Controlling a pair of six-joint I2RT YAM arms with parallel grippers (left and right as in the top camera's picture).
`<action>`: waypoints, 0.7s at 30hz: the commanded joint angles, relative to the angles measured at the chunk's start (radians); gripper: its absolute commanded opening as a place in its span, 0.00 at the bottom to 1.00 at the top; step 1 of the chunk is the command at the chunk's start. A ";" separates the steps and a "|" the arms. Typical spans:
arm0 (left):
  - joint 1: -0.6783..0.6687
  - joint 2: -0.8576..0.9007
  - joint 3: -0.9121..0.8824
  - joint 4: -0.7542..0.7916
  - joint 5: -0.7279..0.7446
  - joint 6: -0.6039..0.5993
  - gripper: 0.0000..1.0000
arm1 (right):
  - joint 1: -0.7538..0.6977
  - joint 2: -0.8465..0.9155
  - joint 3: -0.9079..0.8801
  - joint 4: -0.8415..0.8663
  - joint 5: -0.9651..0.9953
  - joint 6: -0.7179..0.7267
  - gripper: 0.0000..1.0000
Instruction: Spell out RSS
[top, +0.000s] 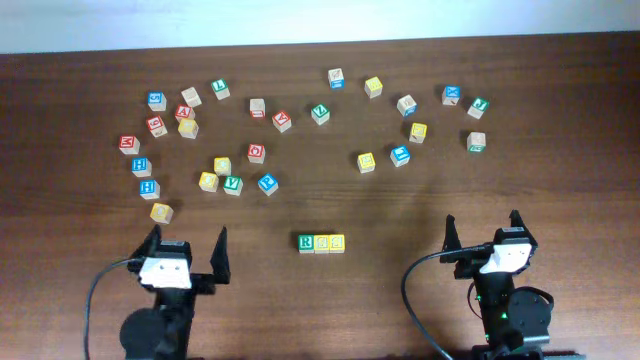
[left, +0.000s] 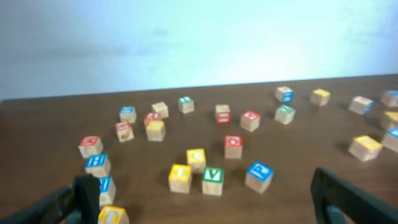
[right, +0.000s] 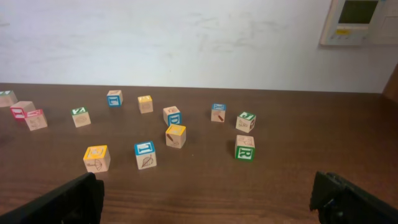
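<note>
In the overhead view, three cubes stand side by side in a row at the front middle of the table. They are a green cube with a white R (top: 306, 242), a yellow cube (top: 322, 243) and a second yellow cube (top: 337, 242). My left gripper (top: 186, 247) is open to the left of the row, well apart from it. My right gripper (top: 483, 228) is open to the right, also apart. Neither wrist view shows the row. The left gripper (left: 205, 199) and right gripper (right: 208, 202) have only bare table between their fingers.
Many loose lettered cubes in blue, red, yellow and green lie scattered across the far half of the table (top: 400, 300). A yellow cube (top: 161, 212) sits just ahead of the left gripper. Another green cube (right: 244, 149) lies ahead of the right gripper.
</note>
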 joint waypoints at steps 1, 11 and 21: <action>0.039 -0.063 -0.101 0.155 0.006 0.013 0.99 | -0.006 -0.009 -0.007 -0.006 0.002 0.005 0.98; 0.050 -0.062 -0.183 0.159 -0.075 -0.045 0.99 | -0.006 -0.009 -0.007 -0.006 0.002 0.005 0.98; 0.044 -0.062 -0.183 0.159 -0.106 -0.037 0.99 | -0.006 -0.009 -0.007 -0.006 0.002 0.005 0.98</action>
